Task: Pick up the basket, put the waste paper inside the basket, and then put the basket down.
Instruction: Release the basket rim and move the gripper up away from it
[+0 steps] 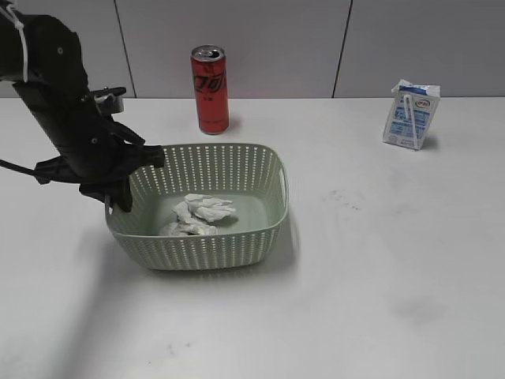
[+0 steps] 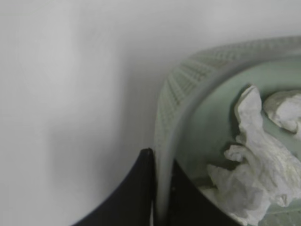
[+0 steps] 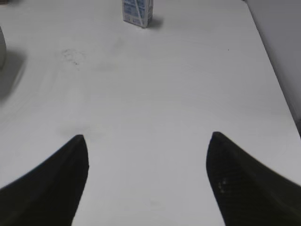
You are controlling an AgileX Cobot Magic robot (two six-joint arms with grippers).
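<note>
The pale sage-green basket (image 1: 237,245) sits on the white table at centre left. Crumpled white waste paper (image 1: 199,215) lies inside it on the bottom. My left gripper (image 1: 122,189) is shut on the basket's left rim, one finger inside and one outside. In the left wrist view the fingers (image 2: 160,165) pinch the basket wall (image 2: 188,75), with the waste paper (image 2: 254,174) to the right inside. My right gripper (image 3: 148,141) is open and empty over bare table; it does not show in the exterior view.
A red drink can (image 1: 209,89) stands behind the basket near the wall. A blue-and-white drink carton (image 1: 412,115) stands at the back right, also in the right wrist view (image 3: 137,12). The basket's edge (image 3: 2,47) shows at the left of that view.
</note>
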